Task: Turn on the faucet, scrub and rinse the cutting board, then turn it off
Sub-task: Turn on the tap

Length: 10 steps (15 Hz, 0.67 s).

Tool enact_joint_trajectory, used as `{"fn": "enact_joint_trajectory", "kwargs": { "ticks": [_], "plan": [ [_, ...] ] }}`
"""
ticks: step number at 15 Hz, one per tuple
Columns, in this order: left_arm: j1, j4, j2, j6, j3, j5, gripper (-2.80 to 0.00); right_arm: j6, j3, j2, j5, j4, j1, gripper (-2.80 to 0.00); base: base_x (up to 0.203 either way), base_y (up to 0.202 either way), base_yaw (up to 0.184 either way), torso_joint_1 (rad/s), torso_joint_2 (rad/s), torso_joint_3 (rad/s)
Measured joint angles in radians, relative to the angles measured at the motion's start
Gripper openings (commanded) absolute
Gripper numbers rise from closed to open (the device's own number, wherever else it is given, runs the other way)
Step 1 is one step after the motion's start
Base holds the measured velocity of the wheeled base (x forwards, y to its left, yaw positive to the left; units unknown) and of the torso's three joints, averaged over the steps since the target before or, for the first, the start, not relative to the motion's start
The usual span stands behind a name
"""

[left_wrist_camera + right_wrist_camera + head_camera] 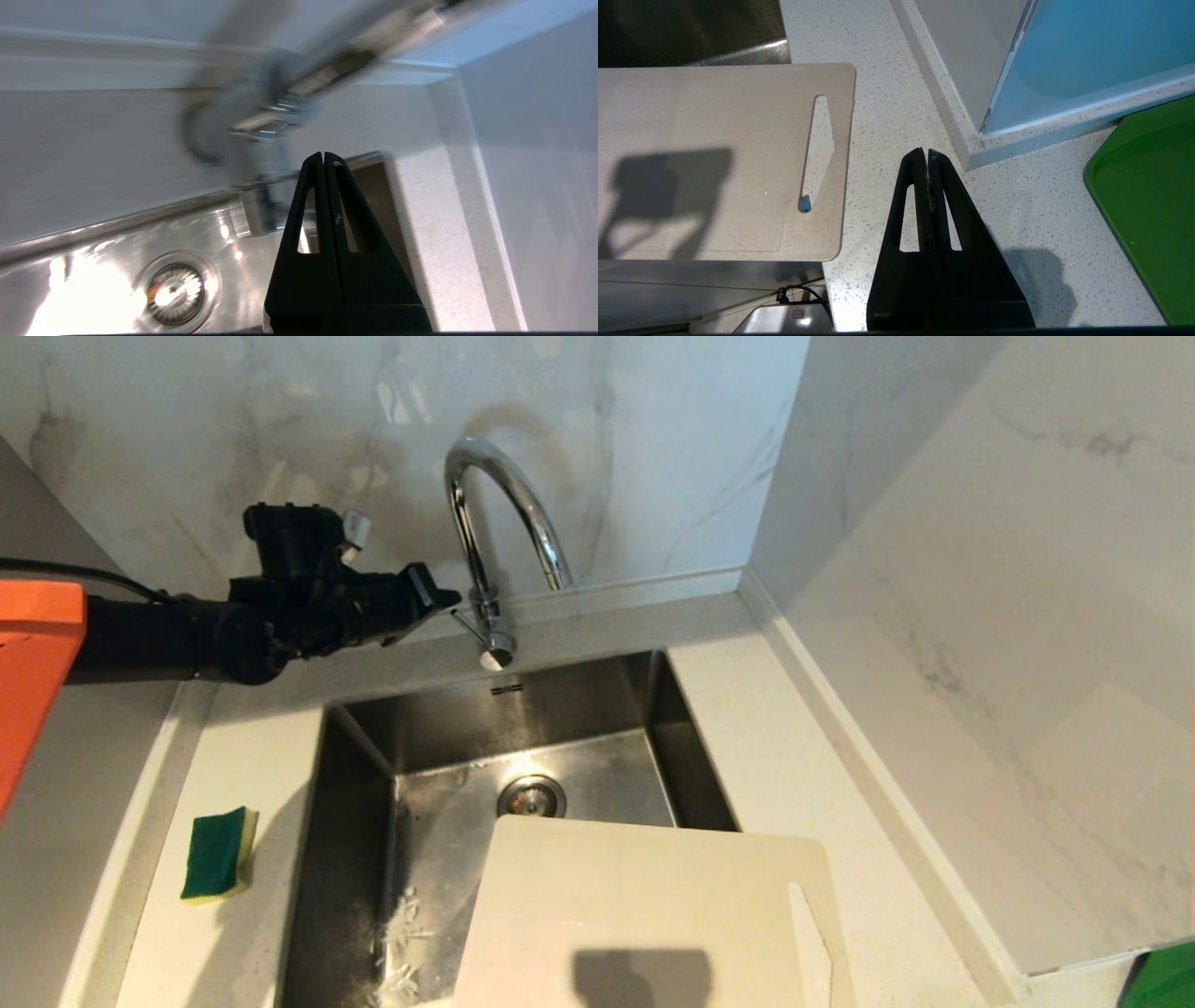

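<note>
At back of sink (373,747), left gripper (446,600) w/ fingers pressed together is just beside faucet (485,523) lever, board (644,915) lies across sink front, right gripper (924,156) also closed, over counter (887,116)

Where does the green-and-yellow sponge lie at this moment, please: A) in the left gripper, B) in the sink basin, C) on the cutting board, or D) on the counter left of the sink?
D: the sponge lies flat on the counter, left of the sink.
</note>
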Motion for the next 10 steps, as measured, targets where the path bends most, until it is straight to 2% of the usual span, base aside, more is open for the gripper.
{"fn": "enact_joint_trajectory", "kwargs": {
  "ticks": [2,10],
  "plan": [
    [-0.017,-0.034,0.018,0.003,0.003,0.022,-2.8,0.0,0.0,0.0,0.0,0.0,0.0,-2.8,0.0,0.0,0.0,0.0,0.0,0.0],
    [-0.024,-0.029,0.048,0.045,0.017,0.023,-2.8,0.0,0.0,0.0,0.0,0.0,0.0,-2.8,0.0,0.0,0.0,0.0,0.0,0.0]
  ]
}}
